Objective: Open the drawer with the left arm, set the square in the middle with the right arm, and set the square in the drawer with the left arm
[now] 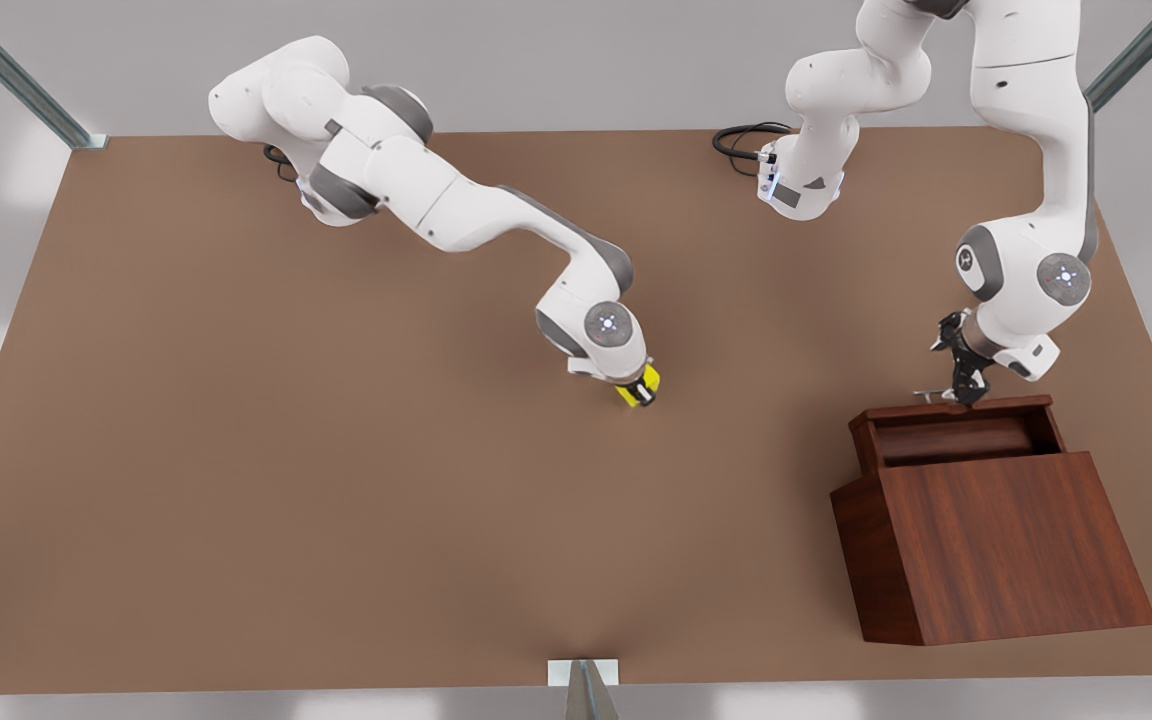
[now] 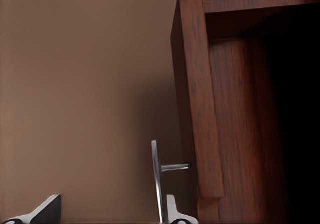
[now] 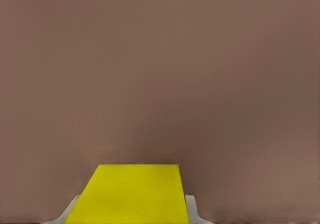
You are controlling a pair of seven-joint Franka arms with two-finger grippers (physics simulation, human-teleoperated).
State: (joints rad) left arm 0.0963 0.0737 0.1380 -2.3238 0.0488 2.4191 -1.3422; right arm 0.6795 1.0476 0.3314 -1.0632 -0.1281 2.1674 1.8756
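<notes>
Square (image 1: 638,386), bright yellow, is clenched between the fingers of the right pincer (image 1: 642,389), low over the bare middle of the brown desk (image 1: 236,450); in the right wrist view the square (image 3: 131,194) is flanked by both fingertips (image 3: 191,210). Drawer (image 1: 956,432) is seen pulled out from the slanted wooden cabinet (image 1: 996,545), well apart from the square. Left pincer (image 1: 966,392) is positioned at the drawer's silver handle (image 2: 158,176); its fingers are spread, with the bar beside one of them. Open desk lies between square and drawer.
</notes>
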